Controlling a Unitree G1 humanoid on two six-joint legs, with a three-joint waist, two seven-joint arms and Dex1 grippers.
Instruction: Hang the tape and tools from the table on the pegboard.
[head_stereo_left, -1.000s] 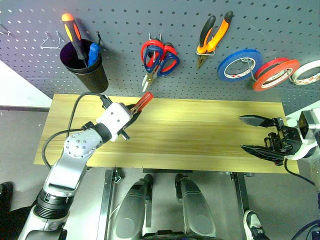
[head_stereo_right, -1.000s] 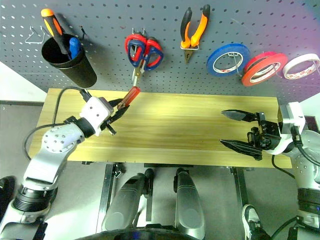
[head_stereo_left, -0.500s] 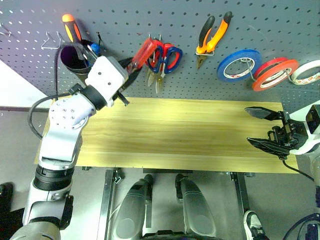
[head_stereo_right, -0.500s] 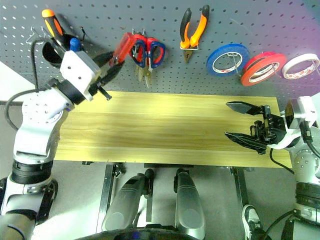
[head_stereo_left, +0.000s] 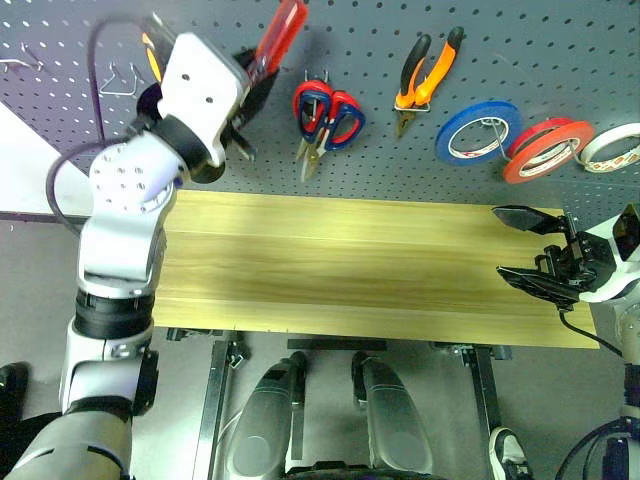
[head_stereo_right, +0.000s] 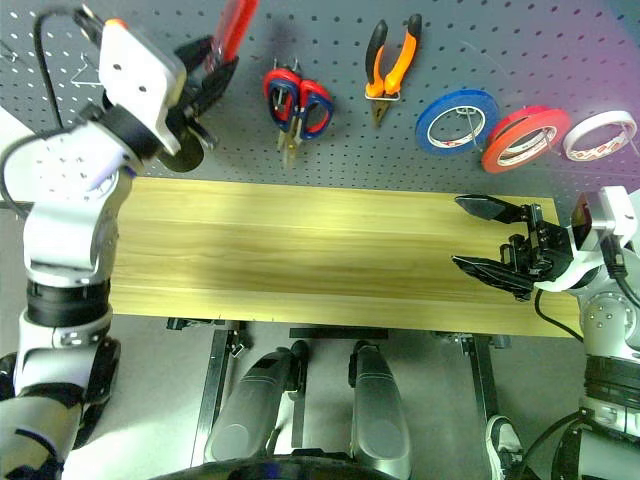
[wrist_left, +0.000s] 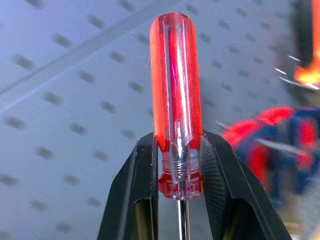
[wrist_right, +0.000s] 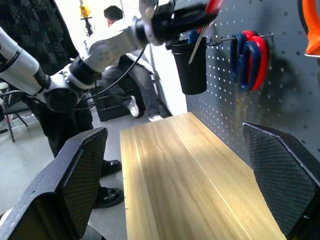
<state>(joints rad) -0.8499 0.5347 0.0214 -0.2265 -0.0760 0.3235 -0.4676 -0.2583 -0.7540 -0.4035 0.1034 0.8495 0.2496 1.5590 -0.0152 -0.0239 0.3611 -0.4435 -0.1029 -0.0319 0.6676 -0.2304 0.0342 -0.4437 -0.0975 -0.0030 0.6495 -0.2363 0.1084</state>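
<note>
My left gripper (head_stereo_left: 252, 72) is shut on the slim red-handled screwdriver (head_stereo_left: 284, 26), held high against the dark pegboard (head_stereo_left: 560, 50) just right of a black cup (wrist_right: 192, 70). In the left wrist view the clear red handle (wrist_left: 175, 75) stands up between the two black fingers (wrist_left: 145, 170). Scissors (head_stereo_left: 326, 110) with red and dark blue handles, orange-and-black pliers (head_stereo_left: 426, 68) and the orange-red tape (head_stereo_left: 548, 148) hang on hooks. My right gripper (head_stereo_left: 532, 250) is open and holds nothing, over the right end of the wooden table (head_stereo_left: 350, 260).
A blue tape roll (head_stereo_left: 478, 130) and a white one (head_stereo_left: 612, 145) hang beside the orange-red roll. An orange-and-black screwdriver (head_stereo_left: 150, 55) stands in the cup, partly behind my left hand. A bare wire hook (head_stereo_left: 125, 78) sits at the far left. A person (wrist_right: 120, 30) sits beyond the table's left end.
My left arm has risen with the screwdriver from just above the table's back edge to the top of the pegboard, beside the cup. The right gripper has moved slightly toward the pegboard and to the right.
</note>
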